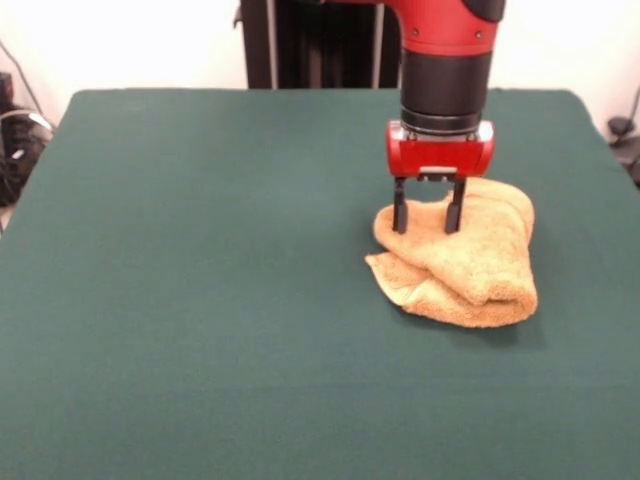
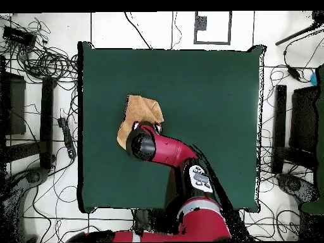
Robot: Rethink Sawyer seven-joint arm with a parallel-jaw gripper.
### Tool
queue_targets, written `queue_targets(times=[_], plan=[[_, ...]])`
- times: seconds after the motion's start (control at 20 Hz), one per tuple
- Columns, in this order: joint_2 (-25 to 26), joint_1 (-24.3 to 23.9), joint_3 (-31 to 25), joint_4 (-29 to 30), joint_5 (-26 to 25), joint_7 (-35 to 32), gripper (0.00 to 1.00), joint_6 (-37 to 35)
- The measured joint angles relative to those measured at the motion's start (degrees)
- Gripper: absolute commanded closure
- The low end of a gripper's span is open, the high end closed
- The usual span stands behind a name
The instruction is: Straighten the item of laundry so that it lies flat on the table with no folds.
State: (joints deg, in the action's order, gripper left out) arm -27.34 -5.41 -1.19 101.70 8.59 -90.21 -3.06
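**Getting a clean pinch on the bunched towel**

The towel (image 1: 460, 255) lies crumpled and folded over itself on the table (image 1: 200, 300), toward the right side in the front view; a thick roll runs along its near edge, with a flatter lip poking out at lower left. In the overhead view the towel (image 2: 140, 112) is partly hidden under the arm. The gripper (image 1: 428, 218) stands upright over the towel's far-left part, jaws apart and holding nothing; the fingertips (image 1: 401, 222) look pressed into or just touching the top layer, with a hump of cloth between them.

Likely step: closing on a fold to pull it open. To do it well, the pinch should take only the upper layer; grabbing the whole stack would just drag the bundle across the table. Once clenched, a modest lift, then a sideways draw away from the rolled edge, should let the layers peel apart; too low a lift risks dragging the whole bundle along. The task appears barely begun; several folds are left.
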Motion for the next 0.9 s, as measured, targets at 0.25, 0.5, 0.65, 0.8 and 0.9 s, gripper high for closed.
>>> queue_targets(times=[0.25, 0.5, 0.65, 0.8, 0.9], plan=[[1.01, 0.12, 0.06, -0.58, -0.01, 0.00, 0.00, 1.39], [2.72, 0.40, -0.04, -1.45, -0.03, 0.00, 0.00, 3.80], [2.94, 0.93, -0.12, -1.60, -0.32, 0.00, 1.00, 4.82], [2.95, 0.96, -0.11, -1.59, -0.77, 0.00, 1.00, 5.28], [2.96, 0.94, -0.11, -1.60, -0.93, 0.00, 1.00, 5.32]])
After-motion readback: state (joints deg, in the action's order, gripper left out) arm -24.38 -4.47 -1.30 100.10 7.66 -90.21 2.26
